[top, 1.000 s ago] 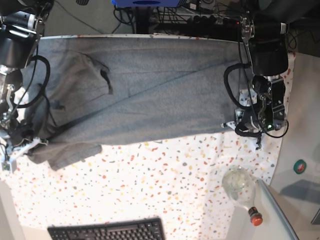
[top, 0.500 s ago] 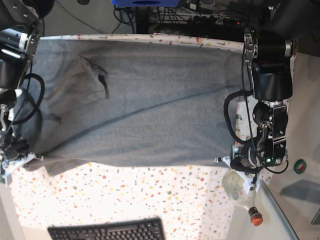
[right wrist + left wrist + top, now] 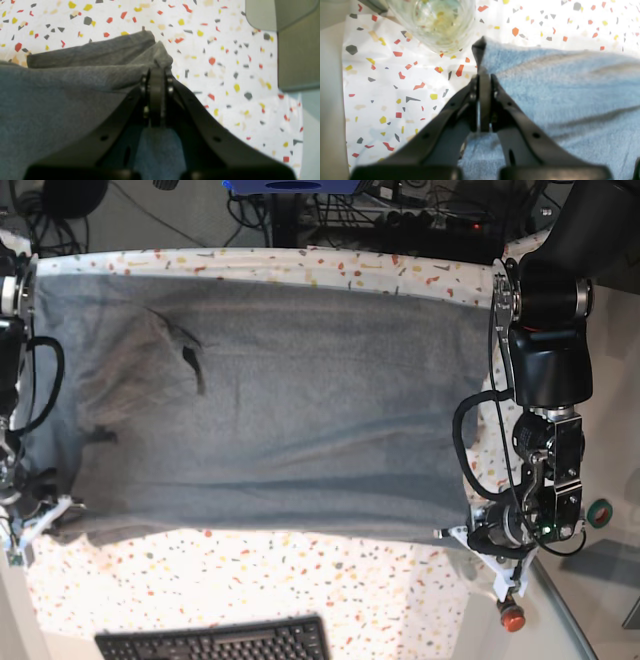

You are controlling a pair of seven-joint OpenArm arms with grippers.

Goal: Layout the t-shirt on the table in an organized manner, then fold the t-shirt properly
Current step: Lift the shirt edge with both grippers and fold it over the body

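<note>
Your left tool [image 3: 483, 82] and right tool [image 3: 156, 72] each clamp a corner of the plain heather-grey knit t-shirt [image 3: 300, 410], spread across the speckled white-clothed bench [image 3: 300, 600]. Layout nearly complete; folding remains.

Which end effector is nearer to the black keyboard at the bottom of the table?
The right end effector. The left end effector and the right end effector hold neighbouring corners of the t-shirt, either side of the keyboard.
</note>
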